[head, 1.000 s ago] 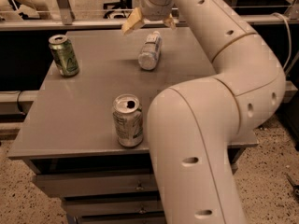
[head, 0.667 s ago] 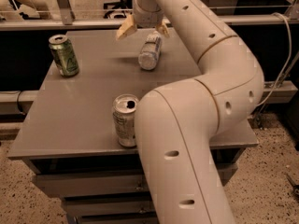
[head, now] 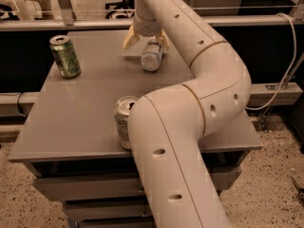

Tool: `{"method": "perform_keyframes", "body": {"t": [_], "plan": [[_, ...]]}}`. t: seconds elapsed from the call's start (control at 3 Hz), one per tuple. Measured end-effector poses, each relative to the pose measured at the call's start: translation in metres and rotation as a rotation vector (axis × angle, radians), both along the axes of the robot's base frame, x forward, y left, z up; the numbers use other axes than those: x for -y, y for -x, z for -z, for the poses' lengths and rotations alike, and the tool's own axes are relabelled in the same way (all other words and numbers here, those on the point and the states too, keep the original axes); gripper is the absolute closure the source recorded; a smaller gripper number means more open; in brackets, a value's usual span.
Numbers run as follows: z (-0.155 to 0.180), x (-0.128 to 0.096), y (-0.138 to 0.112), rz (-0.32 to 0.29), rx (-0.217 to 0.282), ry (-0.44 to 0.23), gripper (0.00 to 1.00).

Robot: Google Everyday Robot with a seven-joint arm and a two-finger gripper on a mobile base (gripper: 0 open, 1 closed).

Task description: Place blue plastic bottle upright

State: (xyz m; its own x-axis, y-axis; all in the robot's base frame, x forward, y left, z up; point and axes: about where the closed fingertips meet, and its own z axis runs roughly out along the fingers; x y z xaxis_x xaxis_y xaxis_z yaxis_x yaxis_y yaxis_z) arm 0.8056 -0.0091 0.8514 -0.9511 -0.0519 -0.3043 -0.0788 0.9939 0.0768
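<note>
The blue plastic bottle (head: 152, 57) lies on its side at the far middle of the grey table (head: 85, 113), its base end pointing toward me. My gripper (head: 145, 39) hangs just above the bottle's far end, fingers spread wide. One yellowish fingertip (head: 129, 39) is to the left of the bottle, the other (head: 163, 40) near its right side. The gripper holds nothing. The bottle's cap end is hidden behind the gripper.
A green can (head: 65, 56) stands upright at the far left of the table. A white-and-green can (head: 124, 122) stands near the front edge, partly hidden by my arm (head: 190, 127). A railing (head: 71, 25) runs behind the table.
The gripper has moved down to just above the bottle's far end. The bottle and both cans have not moved.
</note>
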Motion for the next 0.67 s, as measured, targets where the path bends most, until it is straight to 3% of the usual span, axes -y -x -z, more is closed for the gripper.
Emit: {"method": "perform_keyframes", "body": {"t": [0.33, 0.67], "plan": [[0.001, 0.018, -0.002, 0.041, 0.000, 0.035, 0.41], [-0.011, 0.032, -0.006, 0.051, 0.038, 0.035, 0.64]]}}
